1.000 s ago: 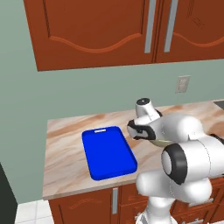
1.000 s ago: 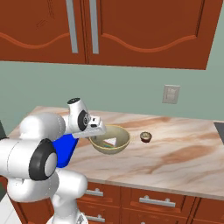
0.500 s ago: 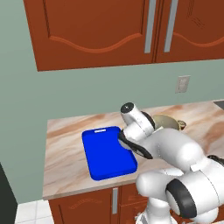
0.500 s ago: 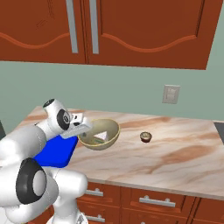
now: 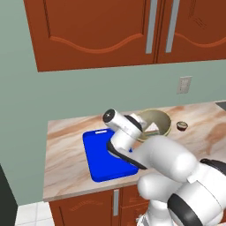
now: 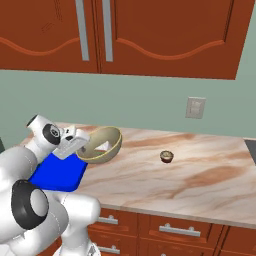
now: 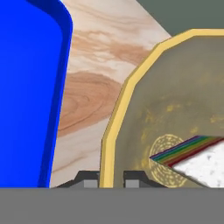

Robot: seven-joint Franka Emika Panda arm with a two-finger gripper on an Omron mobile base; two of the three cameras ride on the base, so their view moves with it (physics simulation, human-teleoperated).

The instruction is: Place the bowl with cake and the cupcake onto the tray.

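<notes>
**Bowl lifted beside tray**

Gripper [image 7: 111, 183] clamped on rim of bowl [image 6: 101, 145], raised and tilted above counter [image 6: 200, 170]. Cake [image 7: 197, 158] inside. Tray [image 5: 108, 155] flat at bowl's 9 o'clock in hand view. Cupcake [image 6: 167, 156] at bowl's 3 o'clock in right base view, well apart.

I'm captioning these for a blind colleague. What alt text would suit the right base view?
A white robot arm's tool, shut on the rim of a tan bowl, holds the bowl tilted in the air beside a blue tray on a marble counter. A white-topped cake slice lies inside the bowl, and a small brown cupcake sits on the counter further right.
</notes>
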